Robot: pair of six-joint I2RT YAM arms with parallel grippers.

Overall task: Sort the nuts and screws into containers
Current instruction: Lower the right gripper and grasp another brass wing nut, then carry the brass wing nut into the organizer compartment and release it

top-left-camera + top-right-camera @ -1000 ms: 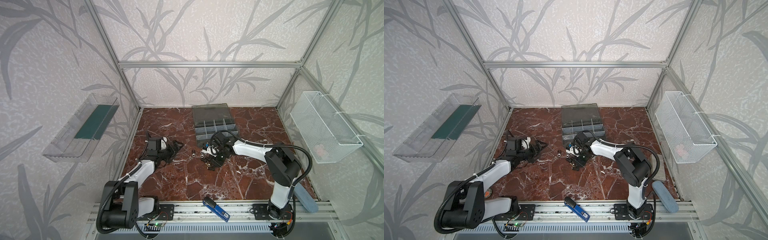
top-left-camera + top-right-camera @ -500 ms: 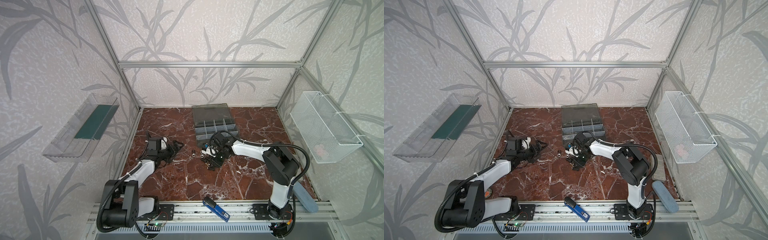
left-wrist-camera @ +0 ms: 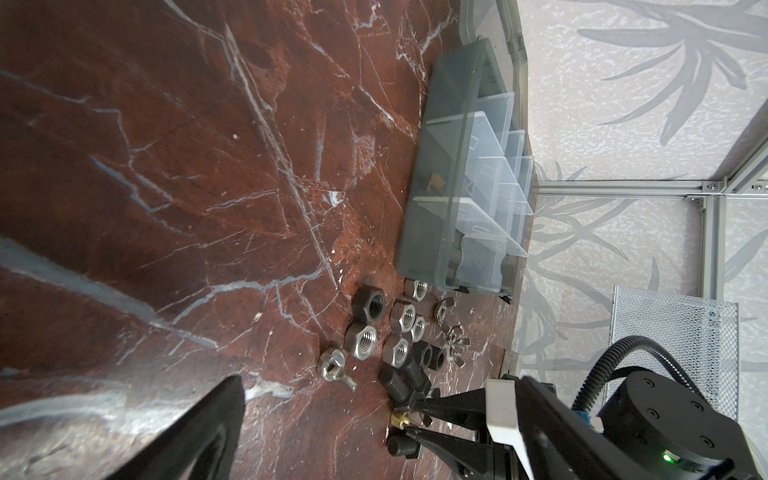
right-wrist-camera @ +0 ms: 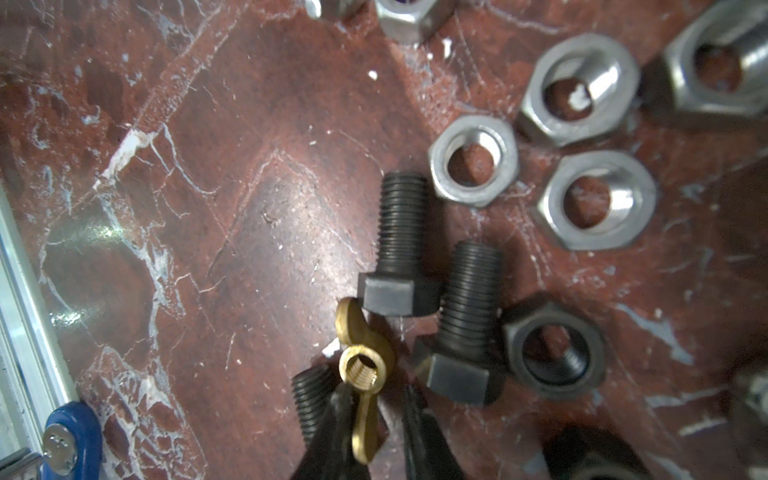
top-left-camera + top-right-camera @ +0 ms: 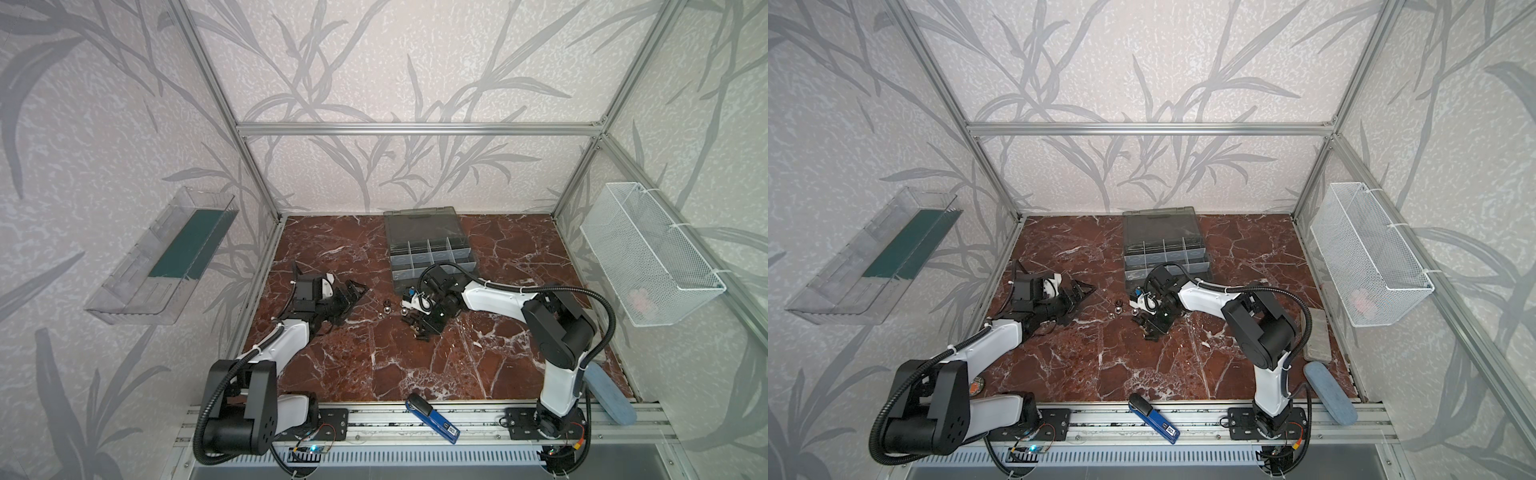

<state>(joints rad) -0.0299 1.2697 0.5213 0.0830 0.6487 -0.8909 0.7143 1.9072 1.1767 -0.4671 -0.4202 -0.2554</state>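
Observation:
Several black screws (image 4: 401,232) and silver and dark nuts (image 4: 473,160) lie loose on the marble, in front of the grey organiser's containers (image 5: 430,254) (image 3: 432,199). My right gripper (image 4: 376,415) (image 5: 417,328) is down among them. Its jaws are narrow around one wing of a brass wing nut (image 4: 360,365). One finger touches the wing and a slit shows at the other. A third screw (image 4: 311,399) lies half hidden behind a finger. My left gripper (image 5: 351,291) hovers open to the left of the pile, holding nothing. Both of its fingers (image 3: 208,428) show in the left wrist view.
A silver wing nut (image 3: 332,365) lies at the pile's edge. On the side walls hang a white mesh basket (image 5: 648,257) and a clear tray (image 5: 166,257). A blue tool (image 5: 432,417) lies on the front rail, with a blue-grey case (image 5: 611,395) and a grey pad (image 5: 1316,332) at the right.
The right jaws have narrowed around the brass wing nut. Both arms stay almost where they were, and the left gripper remains wide open.

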